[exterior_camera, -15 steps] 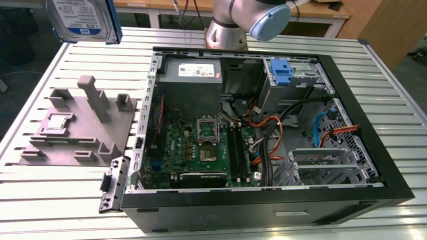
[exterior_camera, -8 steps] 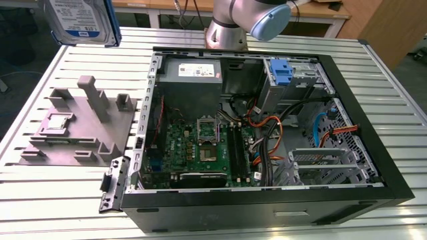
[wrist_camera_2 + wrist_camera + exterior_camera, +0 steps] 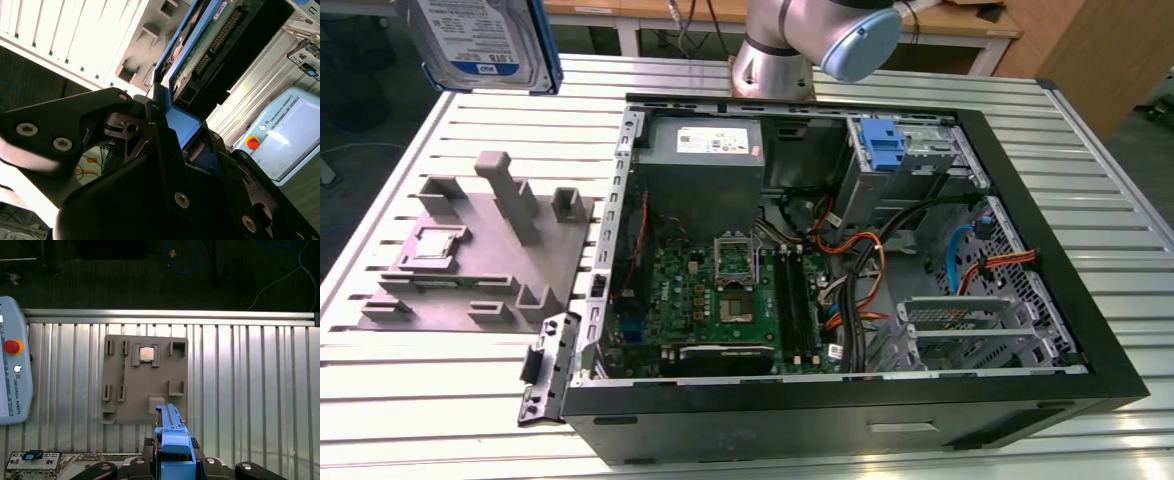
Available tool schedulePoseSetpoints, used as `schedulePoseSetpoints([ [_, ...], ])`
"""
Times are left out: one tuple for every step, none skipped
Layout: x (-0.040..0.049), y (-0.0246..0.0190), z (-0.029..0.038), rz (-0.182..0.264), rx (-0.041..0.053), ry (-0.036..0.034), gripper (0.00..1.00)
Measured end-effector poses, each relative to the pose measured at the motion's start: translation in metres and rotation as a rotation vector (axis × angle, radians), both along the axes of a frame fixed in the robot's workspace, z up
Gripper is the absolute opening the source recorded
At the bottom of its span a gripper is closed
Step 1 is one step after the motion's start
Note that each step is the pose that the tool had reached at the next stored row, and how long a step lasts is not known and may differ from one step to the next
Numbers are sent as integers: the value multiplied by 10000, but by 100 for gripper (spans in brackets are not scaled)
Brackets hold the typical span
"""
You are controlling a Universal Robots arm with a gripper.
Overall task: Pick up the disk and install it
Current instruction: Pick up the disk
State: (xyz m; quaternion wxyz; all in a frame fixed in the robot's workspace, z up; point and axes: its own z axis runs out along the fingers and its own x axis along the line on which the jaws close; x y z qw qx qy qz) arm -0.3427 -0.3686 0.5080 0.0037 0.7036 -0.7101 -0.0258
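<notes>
End effector [image 3: 174, 461] is pinching the disk [image 3: 478, 42] by its blue rail (upper left of the exterior frame), up off the counter [image 3: 427, 400], near the open PC case [image 3: 854, 412].

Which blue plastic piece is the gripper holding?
The disk, its blue rail clamped in the gripper above the table; the blue latch stands bare in the case.

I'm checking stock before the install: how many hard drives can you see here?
1. The disk is held up over the table at the exterior view's left, clamped in the gripper by its blue rail. Others may be hidden inside the computer case.
</notes>
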Motion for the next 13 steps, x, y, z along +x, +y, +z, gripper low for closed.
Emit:
schedulePoseSetpoints([
  [0, 0, 0, 0, 0, -1, 37],
  [0, 0, 0, 0, 0, -1, 37],
  [0, 0, 0, 0, 0, 0, 37],
  [0, 0, 0, 0, 0, 0, 37],
  [0, 0, 0, 0, 0, 0, 37],
  [0, -1, 0, 0, 0, 0, 37],
  [0, -1, 0, 0, 0, 0, 37],
  [0, -1, 0, 0, 0, 0, 37],
  [0, -1, 0, 0, 0, -1, 37],
  [0, -1, 0, 0, 0, 0, 37],
  [0, -1, 0, 0, 0, 0, 37],
  [0, -1, 0, 0, 0, 0, 37],
  [0, -1, 0, 0, 0, 0, 37],
])
